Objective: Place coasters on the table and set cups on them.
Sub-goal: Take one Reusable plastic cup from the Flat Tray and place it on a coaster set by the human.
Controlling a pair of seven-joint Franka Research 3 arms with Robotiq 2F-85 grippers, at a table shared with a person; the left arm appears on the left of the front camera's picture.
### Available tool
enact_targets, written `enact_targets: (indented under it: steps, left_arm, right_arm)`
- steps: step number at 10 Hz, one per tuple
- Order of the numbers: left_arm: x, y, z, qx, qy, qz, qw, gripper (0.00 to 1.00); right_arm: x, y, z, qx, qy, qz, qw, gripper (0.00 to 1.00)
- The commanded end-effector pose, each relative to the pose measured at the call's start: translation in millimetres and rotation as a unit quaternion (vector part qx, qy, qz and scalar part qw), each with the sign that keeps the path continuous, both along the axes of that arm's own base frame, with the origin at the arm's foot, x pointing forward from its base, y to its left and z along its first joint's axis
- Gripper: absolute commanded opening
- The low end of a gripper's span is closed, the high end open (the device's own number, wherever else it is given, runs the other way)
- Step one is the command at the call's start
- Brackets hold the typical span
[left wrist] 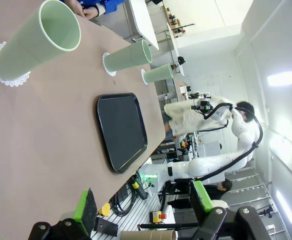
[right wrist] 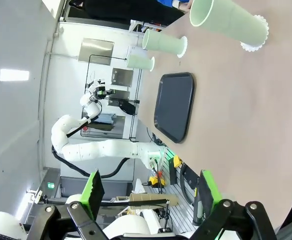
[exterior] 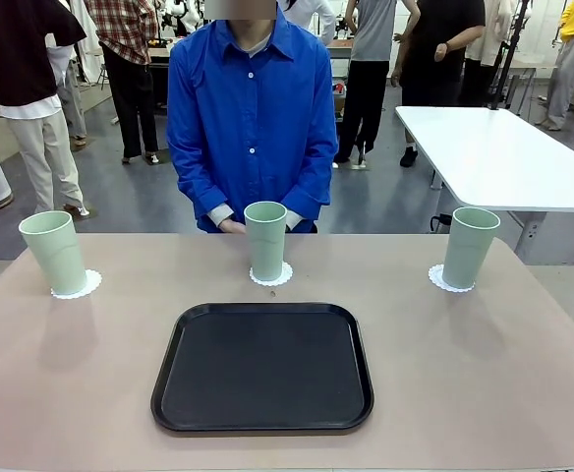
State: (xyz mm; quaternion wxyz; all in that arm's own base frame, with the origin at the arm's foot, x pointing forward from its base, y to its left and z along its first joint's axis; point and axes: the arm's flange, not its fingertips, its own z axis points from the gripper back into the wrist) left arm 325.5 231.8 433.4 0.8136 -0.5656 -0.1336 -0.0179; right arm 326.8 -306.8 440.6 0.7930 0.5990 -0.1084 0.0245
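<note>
We find all three tall mint-green plastic cups (exterior: 265, 239) upright on their lacy white paper coasters (exterior: 77, 285) along the beige counter (exterior: 484, 354); both end effectors (left wrist: 143, 207) (right wrist: 151, 192) gape empty, nothing left to place

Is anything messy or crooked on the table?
Not much. All three cups stand upright on coasters. The left cup sits off-centre, so its coaster pokes out to one side. A tiny dark speck lies by the middle coaster. The tray is empty.
</note>
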Motion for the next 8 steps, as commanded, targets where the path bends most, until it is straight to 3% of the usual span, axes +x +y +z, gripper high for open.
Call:
enact_targets:
  steps: [1,8]
  left_arm:
    - [-2.2,1.2,1.6,-0.004,-0.005,-0.002,1.000,1.00]
    - [-2.2,1.2,1.6,-0.004,-0.005,-0.002,1.000,1.00]
  right_arm:
    - [-3.7,4.0,0.2,0.001,-0.002,-0.003,1.000,1.00]
    - [-3.7,4.0,0.2,0.001,-0.002,-0.003,1.000,1.00]
